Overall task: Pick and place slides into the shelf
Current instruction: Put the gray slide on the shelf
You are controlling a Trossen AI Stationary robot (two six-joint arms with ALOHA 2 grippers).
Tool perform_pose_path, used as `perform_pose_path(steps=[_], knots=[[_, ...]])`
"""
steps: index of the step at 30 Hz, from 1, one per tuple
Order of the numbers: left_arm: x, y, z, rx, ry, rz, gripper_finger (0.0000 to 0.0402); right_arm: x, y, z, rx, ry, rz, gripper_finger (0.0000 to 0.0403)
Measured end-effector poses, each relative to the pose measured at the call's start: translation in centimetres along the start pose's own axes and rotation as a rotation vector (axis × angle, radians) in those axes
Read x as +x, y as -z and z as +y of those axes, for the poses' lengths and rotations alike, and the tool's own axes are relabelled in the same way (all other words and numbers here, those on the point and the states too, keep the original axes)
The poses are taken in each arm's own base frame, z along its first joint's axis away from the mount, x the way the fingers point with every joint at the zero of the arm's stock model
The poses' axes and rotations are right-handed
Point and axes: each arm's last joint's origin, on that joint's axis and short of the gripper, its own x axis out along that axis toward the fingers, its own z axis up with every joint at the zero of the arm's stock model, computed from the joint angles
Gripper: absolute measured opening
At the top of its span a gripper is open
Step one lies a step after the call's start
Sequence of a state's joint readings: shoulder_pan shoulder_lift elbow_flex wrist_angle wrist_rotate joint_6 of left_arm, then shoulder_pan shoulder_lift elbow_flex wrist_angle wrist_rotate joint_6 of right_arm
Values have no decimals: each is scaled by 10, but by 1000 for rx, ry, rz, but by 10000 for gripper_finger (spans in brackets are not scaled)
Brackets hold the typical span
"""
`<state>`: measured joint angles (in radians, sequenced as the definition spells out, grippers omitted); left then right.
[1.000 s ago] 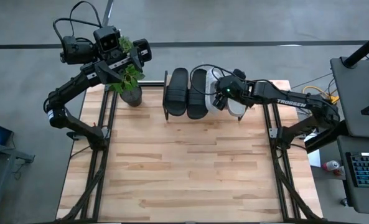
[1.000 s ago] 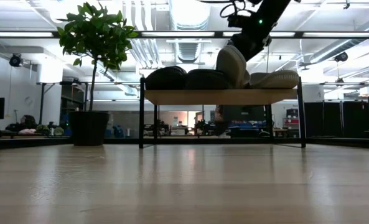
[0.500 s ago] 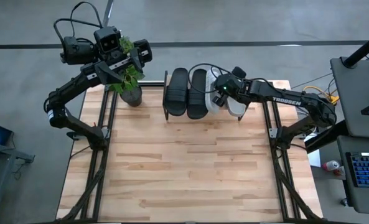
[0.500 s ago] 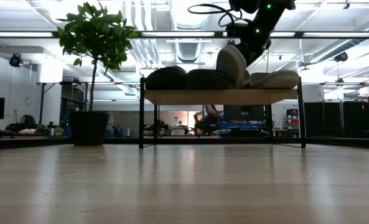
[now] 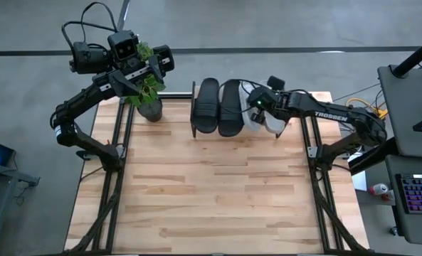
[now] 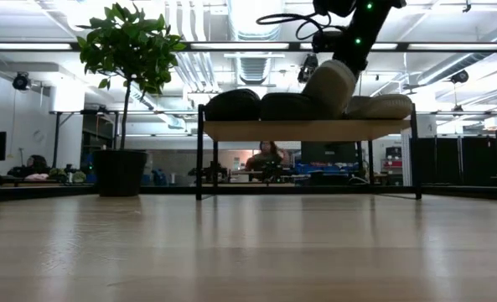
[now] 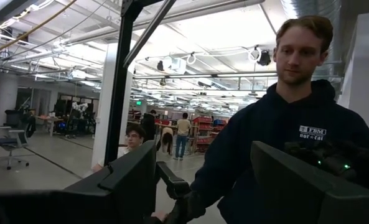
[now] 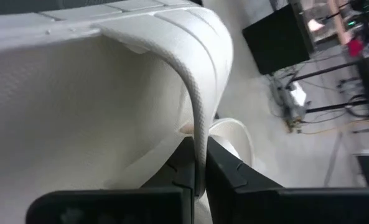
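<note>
The right gripper (image 5: pixel 260 112) is now pinching the strap of the tilted white slide (image 6: pixel 329 86), having just closed on it, and the shelf (image 6: pixel 307 130) has been nudged sideways. The slide is leaning against the black pair (image 5: pixel 218 107) on the shelf. The left gripper (image 5: pixel 154 67) is waiting, fingers apart, by the plant (image 5: pixel 145 89).

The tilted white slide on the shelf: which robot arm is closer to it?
The right. Its gripper is pinching the strap of the tilted white slide on the shelf. The left gripper hovers far off, above the potted plant.
</note>
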<state>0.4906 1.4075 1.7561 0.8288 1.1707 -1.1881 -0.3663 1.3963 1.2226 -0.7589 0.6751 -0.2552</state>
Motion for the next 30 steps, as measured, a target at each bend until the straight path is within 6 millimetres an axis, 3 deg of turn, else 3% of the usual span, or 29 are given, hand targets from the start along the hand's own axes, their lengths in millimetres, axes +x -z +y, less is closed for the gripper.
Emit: perform_pose_path(steps=[10, 30], knots=[[0, 0, 0, 15, 1, -1, 247, -5, 2, -6, -11, 68, 1, 9], [6, 2, -2, 3, 27, 1, 247, 9, -1, 0, 10, 67, 37, 12]])
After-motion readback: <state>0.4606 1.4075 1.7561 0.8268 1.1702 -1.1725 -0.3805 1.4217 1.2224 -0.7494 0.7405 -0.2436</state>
